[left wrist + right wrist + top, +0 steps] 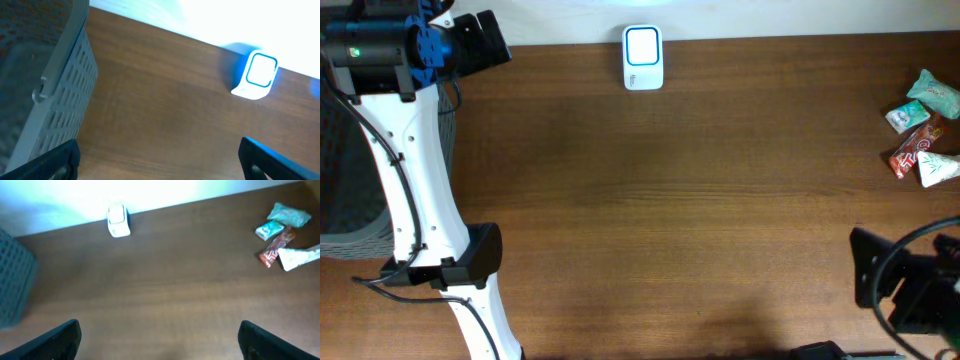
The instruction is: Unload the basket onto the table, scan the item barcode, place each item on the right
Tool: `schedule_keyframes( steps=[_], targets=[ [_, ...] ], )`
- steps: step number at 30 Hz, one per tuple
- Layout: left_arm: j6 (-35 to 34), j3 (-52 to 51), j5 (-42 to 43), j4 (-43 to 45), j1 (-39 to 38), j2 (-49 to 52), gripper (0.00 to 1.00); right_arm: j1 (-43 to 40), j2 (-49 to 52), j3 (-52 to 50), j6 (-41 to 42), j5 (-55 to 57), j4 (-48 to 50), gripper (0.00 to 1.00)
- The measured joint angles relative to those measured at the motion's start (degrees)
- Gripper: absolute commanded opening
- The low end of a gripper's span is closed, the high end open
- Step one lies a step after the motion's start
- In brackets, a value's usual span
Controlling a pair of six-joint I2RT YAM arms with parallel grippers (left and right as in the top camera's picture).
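Dark brown wooden table [700,200], grain running left to right. White box-shaped scanner with blue-lit rim [643,58] at far edge, centre. Far right, tight cluster: teal crinkled pouch [933,90], small green-white packet [906,117], red foil bar wrapper [911,151], white pointed sachet [938,169].

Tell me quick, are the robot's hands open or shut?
Left gripper: open, holding nothing.
Right gripper: open, holding nothing.

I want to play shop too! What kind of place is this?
Probably a pretend shop checkout on a wooden table: a small white scanner, a few snack packets to one side, and a grey basket at the other.
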Motion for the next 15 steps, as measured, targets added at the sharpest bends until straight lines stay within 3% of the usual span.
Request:
schedule_keyframes(
  steps=[6,15],
  targets=[
    [0.00,0.00,0.00,-0.02,0.00,0.00,0.99,0.04,-5.70,-12.22,-0.02,0.02,1.99,0.99],
    [0.00,0.00,0.00,0.00,0.00,0.00,0.99,0.04,-17.03,-19.52,0.00,0.02,4.20,0.99]
  ],
)
